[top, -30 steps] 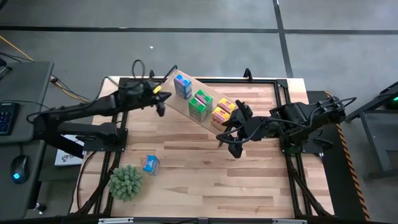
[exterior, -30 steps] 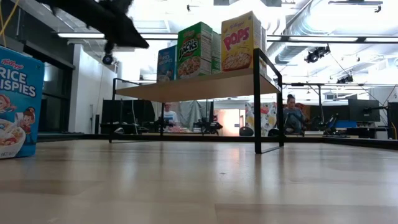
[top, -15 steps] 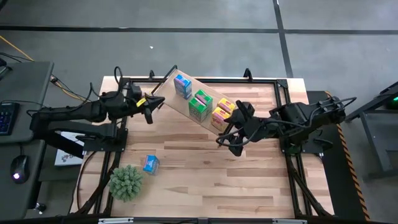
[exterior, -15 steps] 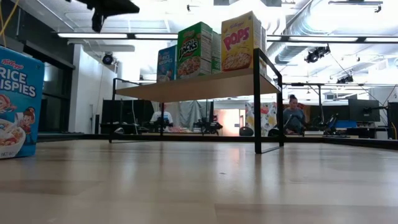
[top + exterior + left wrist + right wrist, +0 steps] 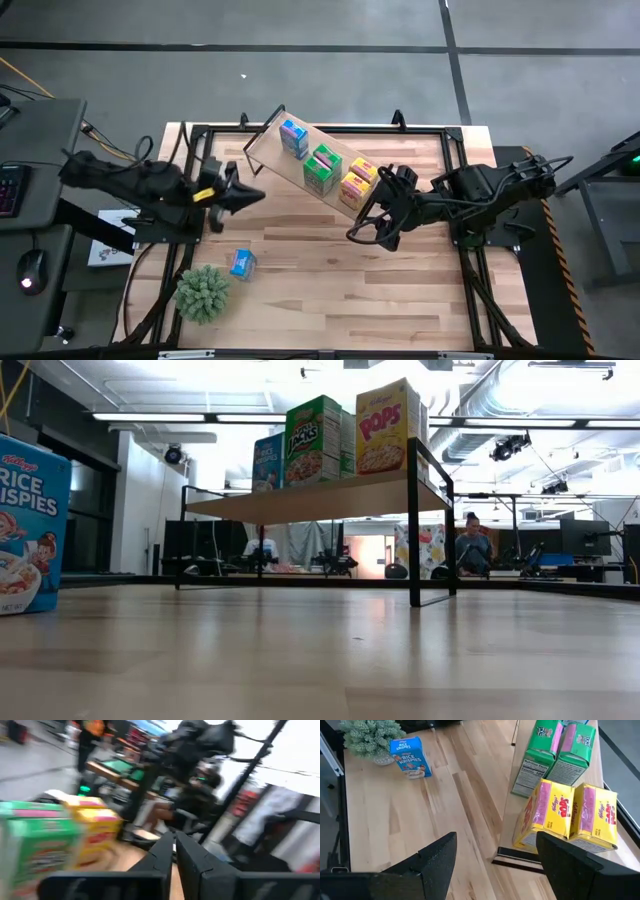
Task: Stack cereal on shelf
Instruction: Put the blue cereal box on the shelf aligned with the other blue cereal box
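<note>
The shelf (image 5: 268, 155) stands slantwise at the table's far side. On its plank stand a blue cereal box (image 5: 293, 138), two green ones (image 5: 322, 168) and two yellow ones (image 5: 358, 183), upright on their bases; the low view shows them on the plank (image 5: 320, 498). One blue cereal box (image 5: 242, 263) stands on the tabletop near the left edge. My left gripper (image 5: 252, 195) hovers shut over the table's left side, between the shelf and that box. My right gripper (image 5: 374, 230) hangs open just on the near side of the shelf's right end, close to the yellow boxes (image 5: 565, 817).
A fuzzy green plant ball (image 5: 203, 292) sits at the near left corner, beside the loose blue box (image 5: 410, 756). Black frame rails run along the table's edges. Bare wood lies across the middle and near right. People sit in the room beyond the table.
My left arm has drawn back from the shelf's far left end toward the table's left edge and nearer side, and has left the low view. The boxes and shelf have stayed put.
</note>
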